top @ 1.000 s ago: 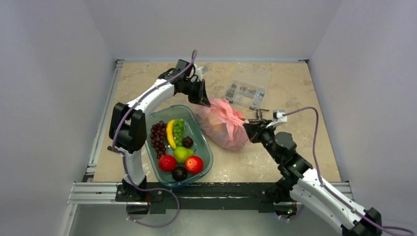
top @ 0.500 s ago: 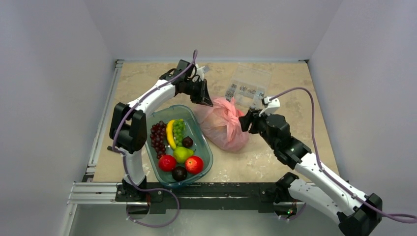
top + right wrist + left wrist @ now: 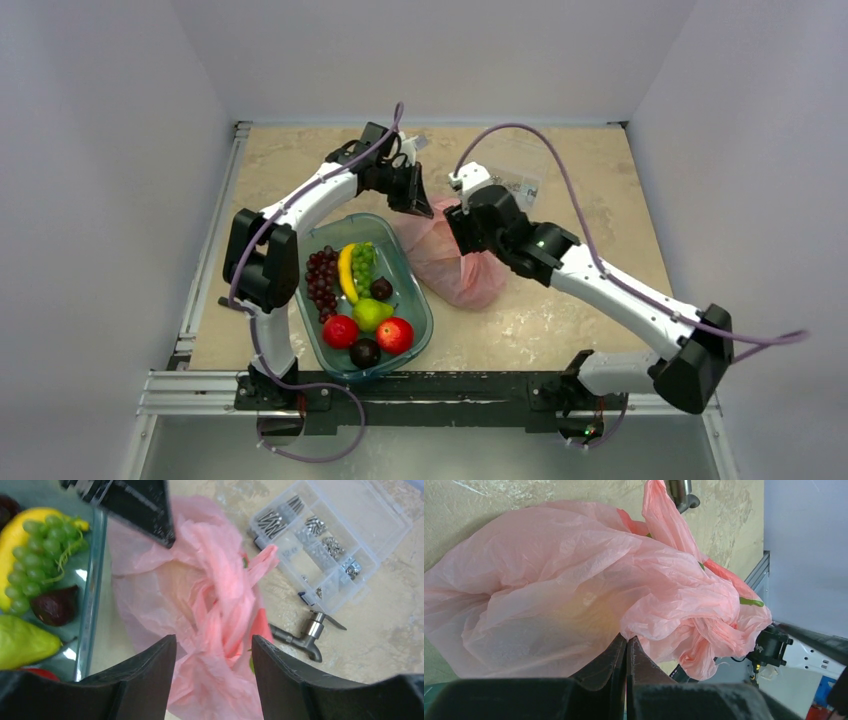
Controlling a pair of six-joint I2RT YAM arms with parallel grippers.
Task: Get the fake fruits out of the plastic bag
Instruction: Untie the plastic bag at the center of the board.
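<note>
My left hand (image 3: 626, 641) is closed, fingers pressed together, tips right against the plastic bag (image 3: 574, 575); I can't tell if any film is caught between them. My right hand (image 3: 214, 647) is open, fingers apart, hanging over the bunched, twisted top of the bag. The bag lies on the surface (image 3: 640, 200), just beside the tray (image 3: 92, 585), touching or nearly touching its wall. The fake fruits (image 3: 260, 622) are inside the bag; they show only as reddish and yellowish patches through the pink plastic, and I can't tell them apart. In the tray are green grapes (image 3: 40, 545) and a pear (image 3: 25, 642). A clear parts box (image 3: 330, 535) and a metal fitting (image 3: 307, 635) lie near the bag on its far side from the tray.
</note>
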